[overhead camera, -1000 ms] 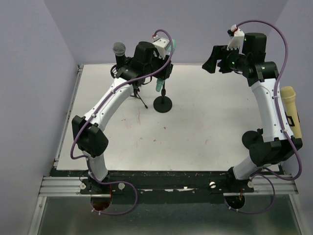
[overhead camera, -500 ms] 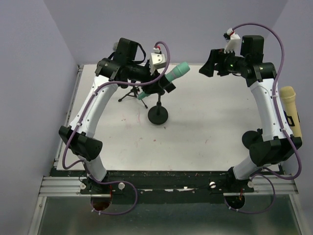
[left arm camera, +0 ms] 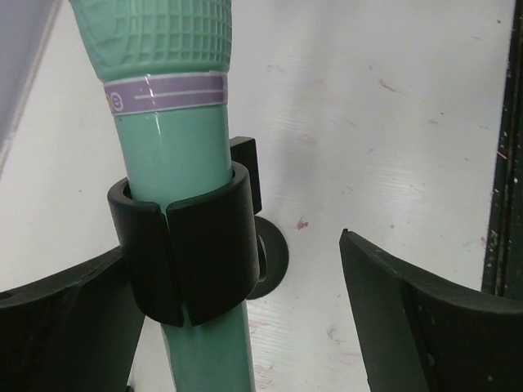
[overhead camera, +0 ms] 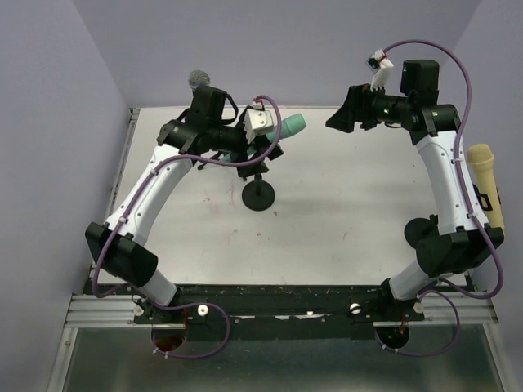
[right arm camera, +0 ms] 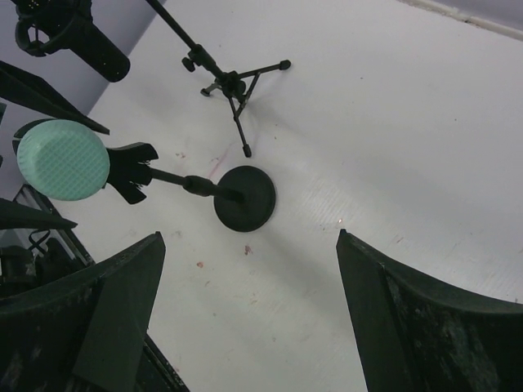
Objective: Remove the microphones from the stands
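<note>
Left wrist view, teal microphone [left arm camera: 181,155] clipped in stand [left arm camera: 196,261], inside wide-apart left gripper [left arm camera: 233,257]

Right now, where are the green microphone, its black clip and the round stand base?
green microphone [left arm camera: 173,143]: left wrist view, on its smooth body.
black clip [left arm camera: 196,253]: left wrist view, on its front wall.
round stand base [right arm camera: 245,198]: right wrist view, on its top face.

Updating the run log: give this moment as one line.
left gripper: open around teal microphone | teal microphone: in stand clip | right gripper: open, empty
</note>
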You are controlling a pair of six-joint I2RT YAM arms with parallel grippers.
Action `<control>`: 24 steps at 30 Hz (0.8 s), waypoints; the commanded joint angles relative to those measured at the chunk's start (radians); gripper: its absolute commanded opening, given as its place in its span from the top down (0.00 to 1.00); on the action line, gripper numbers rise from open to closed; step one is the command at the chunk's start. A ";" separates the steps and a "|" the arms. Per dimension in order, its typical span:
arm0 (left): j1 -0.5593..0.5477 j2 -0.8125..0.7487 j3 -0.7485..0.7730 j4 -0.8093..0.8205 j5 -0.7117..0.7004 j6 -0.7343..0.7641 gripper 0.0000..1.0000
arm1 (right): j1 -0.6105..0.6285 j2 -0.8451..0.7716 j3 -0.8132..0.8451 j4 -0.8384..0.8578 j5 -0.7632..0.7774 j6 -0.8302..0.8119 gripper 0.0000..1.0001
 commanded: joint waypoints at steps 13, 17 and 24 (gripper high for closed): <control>-0.009 0.099 0.267 0.050 -0.196 -0.167 0.15 | 0.008 0.075 0.089 -0.024 -0.087 0.004 0.06; -0.009 0.111 0.273 0.014 -0.151 -0.141 0.18 | 0.011 0.080 0.098 -0.033 -0.129 -0.014 0.06; -0.009 0.134 0.319 -0.102 -0.105 -0.101 0.21 | 0.012 0.078 0.109 -0.058 -0.213 -0.078 0.06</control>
